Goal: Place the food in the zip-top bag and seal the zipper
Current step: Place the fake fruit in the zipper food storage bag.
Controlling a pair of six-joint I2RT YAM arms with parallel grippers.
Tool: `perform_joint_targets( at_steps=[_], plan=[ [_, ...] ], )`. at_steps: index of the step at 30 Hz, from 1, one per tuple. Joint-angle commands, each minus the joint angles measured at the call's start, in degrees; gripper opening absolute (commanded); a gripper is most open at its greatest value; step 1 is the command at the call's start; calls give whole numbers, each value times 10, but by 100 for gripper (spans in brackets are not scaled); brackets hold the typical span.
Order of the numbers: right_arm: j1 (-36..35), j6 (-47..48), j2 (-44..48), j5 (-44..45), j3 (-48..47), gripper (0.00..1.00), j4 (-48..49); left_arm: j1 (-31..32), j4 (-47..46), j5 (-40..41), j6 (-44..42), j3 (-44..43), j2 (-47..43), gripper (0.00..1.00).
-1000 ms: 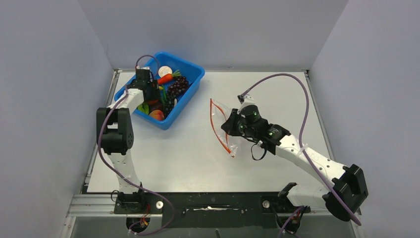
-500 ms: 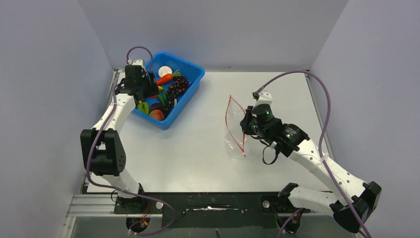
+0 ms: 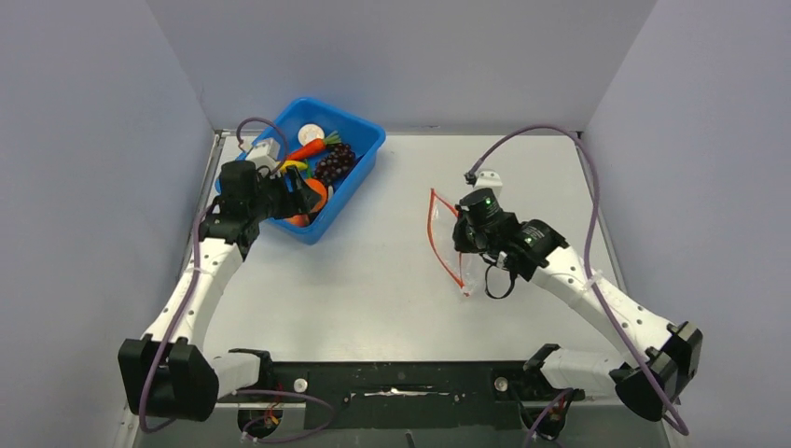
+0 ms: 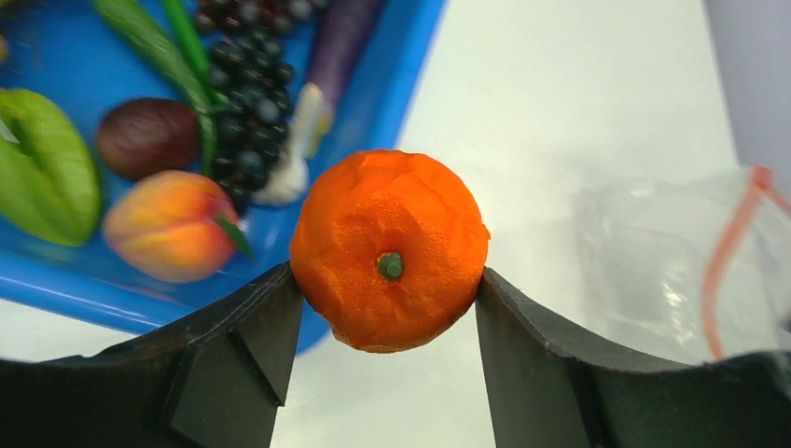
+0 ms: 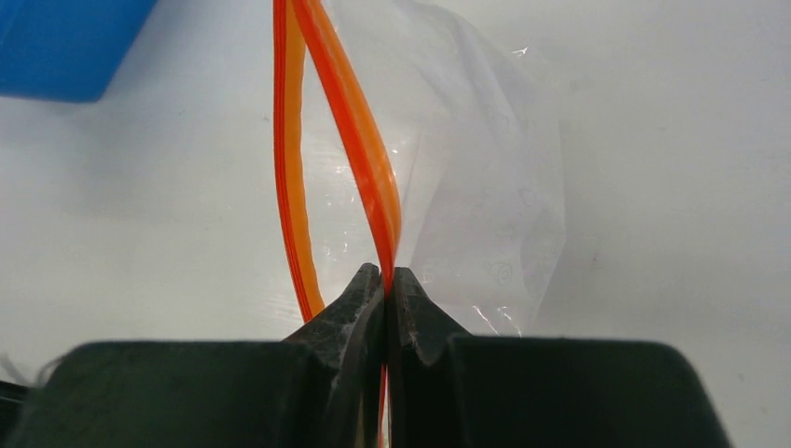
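**Orange clamped on the left, bag mouth pinched on the right**

The left gripper (image 4: 386, 276) grasps the toy orange (image 4: 387, 233), one finger pressed to each side and the stem end facing its camera, at the edge of the blue bin (image 4: 56, 285). Left of and beyond its fingers, a peach (image 4: 168, 224), dark grapes (image 4: 244, 112) and a green piece (image 4: 47, 163) lie in the bin.

The right gripper (image 5: 386, 276) is clenched on one strip of the zipper (image 5: 368, 159). The other strip bows away to its left, so the mouth gapes. The clear zip-top bag (image 5: 485, 187) stretches ahead of its fingers over the white table (image 3: 373, 280).

Bright, even light; wrist bg blurry.
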State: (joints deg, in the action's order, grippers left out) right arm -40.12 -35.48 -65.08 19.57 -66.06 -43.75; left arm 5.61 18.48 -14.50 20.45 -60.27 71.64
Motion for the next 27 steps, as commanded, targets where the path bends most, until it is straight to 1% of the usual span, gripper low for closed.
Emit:
perform_joint_targets(
  at_steps=[1,4,6,9,11,15,16,19,20,21,24,27],
  plan=[
    [-3,-27,-54,-98,28,0,120,22,-67,-97,55,58,-75,36],
    [-5,-46,-86,-147,36,0,198,44,-89,-128,90,103,-116,36],
    [-8,-57,-101,-165,40,0,237,53,-107,-154,117,127,-136,36],
    [-9,-77,-126,-184,30,0,262,63,-135,-205,154,152,-154,36],
    [-11,-84,-140,-197,24,0,270,78,-168,-220,189,170,-165,36],
    [-12,-100,-148,-227,33,0,290,108,-275,-228,267,215,-177,36],
    [-12,-102,-147,-233,39,0,297,113,-324,-233,290,223,-174,36],
    [-12,-107,-142,-243,51,0,311,128,-425,-248,368,260,-151,35],
    [-12,-107,-138,-245,51,0,312,136,-459,-251,379,265,-141,34],
    [-13,-107,-135,-246,53,0,314,143,-462,-250,378,263,-133,34],
    [-13,-112,-121,-252,64,0,333,166,-422,-223,349,252,-120,33],
    [-13,-117,-112,-274,72,0,357,180,-433,-207,348,263,-117,33]
  ],
)
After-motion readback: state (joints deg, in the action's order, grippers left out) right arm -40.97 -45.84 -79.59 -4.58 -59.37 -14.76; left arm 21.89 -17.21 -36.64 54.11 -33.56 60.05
